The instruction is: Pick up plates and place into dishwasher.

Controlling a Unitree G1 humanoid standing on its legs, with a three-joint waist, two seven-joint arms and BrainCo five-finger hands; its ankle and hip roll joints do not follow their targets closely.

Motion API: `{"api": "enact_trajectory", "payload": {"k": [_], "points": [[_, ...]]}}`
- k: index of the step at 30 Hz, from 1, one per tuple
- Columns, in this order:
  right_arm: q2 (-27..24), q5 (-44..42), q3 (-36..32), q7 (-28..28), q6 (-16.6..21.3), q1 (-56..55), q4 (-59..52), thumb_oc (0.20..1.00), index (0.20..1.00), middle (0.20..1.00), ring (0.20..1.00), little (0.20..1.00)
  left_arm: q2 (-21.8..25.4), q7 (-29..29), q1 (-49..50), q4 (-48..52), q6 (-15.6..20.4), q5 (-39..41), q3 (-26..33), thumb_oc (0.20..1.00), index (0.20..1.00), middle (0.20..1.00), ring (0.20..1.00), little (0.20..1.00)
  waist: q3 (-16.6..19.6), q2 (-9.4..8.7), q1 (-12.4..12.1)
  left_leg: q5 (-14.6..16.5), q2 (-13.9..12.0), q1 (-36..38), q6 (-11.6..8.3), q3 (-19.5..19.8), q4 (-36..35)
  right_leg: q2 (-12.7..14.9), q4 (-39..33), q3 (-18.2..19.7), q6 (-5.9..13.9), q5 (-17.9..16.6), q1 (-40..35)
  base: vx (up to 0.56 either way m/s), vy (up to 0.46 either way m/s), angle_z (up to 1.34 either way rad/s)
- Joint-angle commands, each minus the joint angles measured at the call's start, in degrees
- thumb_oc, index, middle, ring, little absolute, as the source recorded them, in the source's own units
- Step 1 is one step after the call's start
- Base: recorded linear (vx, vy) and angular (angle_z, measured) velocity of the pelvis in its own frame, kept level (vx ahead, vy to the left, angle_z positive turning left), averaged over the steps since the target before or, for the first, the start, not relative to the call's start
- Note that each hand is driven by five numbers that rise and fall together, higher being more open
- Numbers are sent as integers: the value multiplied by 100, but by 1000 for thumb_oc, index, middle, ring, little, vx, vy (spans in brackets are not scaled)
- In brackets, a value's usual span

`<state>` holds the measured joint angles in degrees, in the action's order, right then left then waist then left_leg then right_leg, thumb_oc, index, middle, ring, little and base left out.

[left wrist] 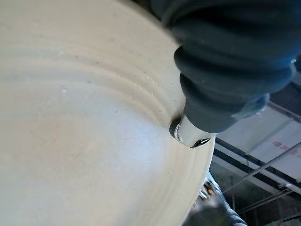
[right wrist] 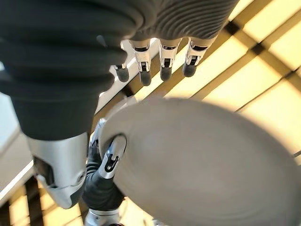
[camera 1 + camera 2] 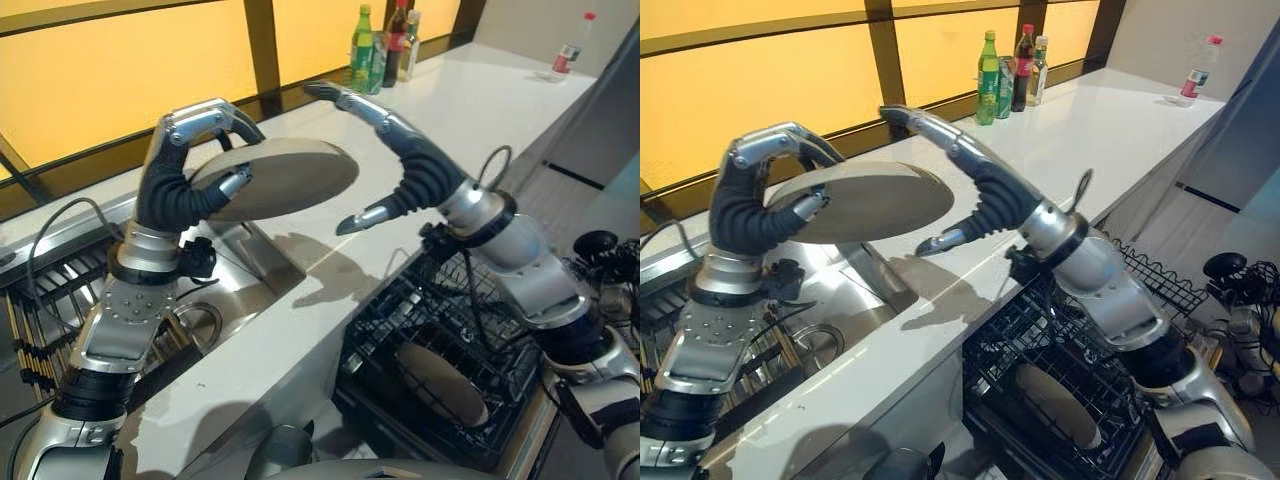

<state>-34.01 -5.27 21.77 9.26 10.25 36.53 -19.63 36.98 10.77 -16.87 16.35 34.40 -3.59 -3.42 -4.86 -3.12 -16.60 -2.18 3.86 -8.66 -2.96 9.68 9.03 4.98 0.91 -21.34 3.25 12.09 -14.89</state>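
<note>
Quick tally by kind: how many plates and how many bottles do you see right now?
Plates: 2, one held in the left hand, plate, and one in the dish rack, plate.
Bottles: 4, group of three, lone bottle.
Total: 6

Before me runs a long white countertop (image 3: pixel 480 110). At its far end a cluster of glass and plastic bottles (image 3: pixel 385 45) stands upright by the window, and a small clear bottle with a red cap (image 3: pixel 568 55) stands apart, well off to my right.
</note>
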Motion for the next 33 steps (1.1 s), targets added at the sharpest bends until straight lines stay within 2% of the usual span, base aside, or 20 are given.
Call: {"api": "enact_trajectory", "payload": {"k": [1,7,12,13,14,24,33], "points": [[201,-330,127,-298,-95,436,97,1000,1000,1000,1000,1000,-58,-25,-300,164,435,141,-208,200,200,200,200,200,391,121,-175,-358,-235,327,-143,349,-918,24,359,-76,-75,-437,300,22,1,16],[482,-416,312,-538,-180,609,147,1000,1000,1000,1000,1000,-133,-142,-416,343,496,195,-485,200,200,200,200,200,329,97,-299,-361,-140,362,-115,511,-937,40,409,-120,-72,-386,248,26,-6,17],[602,-371,490,-480,-292,681,246,1000,1000,1000,1000,1000,-141,-98,-492,308,497,186,-605,200,200,200,200,200,339,88,-359,-384,-91,346,-89,577,-933,59,407,-166,-62,-397,228,30,13,10],[599,-363,530,-464,-324,679,251,457,457,457,457,457,-148,-98,-493,324,480,171,-621,200,200,200,200,200,338,86,-367,-387,-83,351,-84,592,-938,59,412,-169,-59,-398,232,29,5,6],[594,-389,546,-477,-339,679,258,200,200,200,200,200,-144,-107,-488,331,467,171,-626,200,200,200,200,200,339,83,-375,-389,-79,356,-82,600,-944,60,413,-177,-56,-399,231,27,4,6],[705,-466,611,-390,-358,669,341,200,200,200,200,200,-142,-7,-532,293,434,56,-675,200,200,200,200,200,326,92,-367,-404,-63,354,-61,593,-970,82,409,-179,-39,-399,223,5,0,2],[523,-461,632,-317,-500,622,322,200,200,200,200,200,-67,47,-517,285,441,63,-632,200,200,200,200,200,308,92,-338,-423,-77,352,-70,570,-979,76,429,-175,-43,-399,227,0,0,0]]}}
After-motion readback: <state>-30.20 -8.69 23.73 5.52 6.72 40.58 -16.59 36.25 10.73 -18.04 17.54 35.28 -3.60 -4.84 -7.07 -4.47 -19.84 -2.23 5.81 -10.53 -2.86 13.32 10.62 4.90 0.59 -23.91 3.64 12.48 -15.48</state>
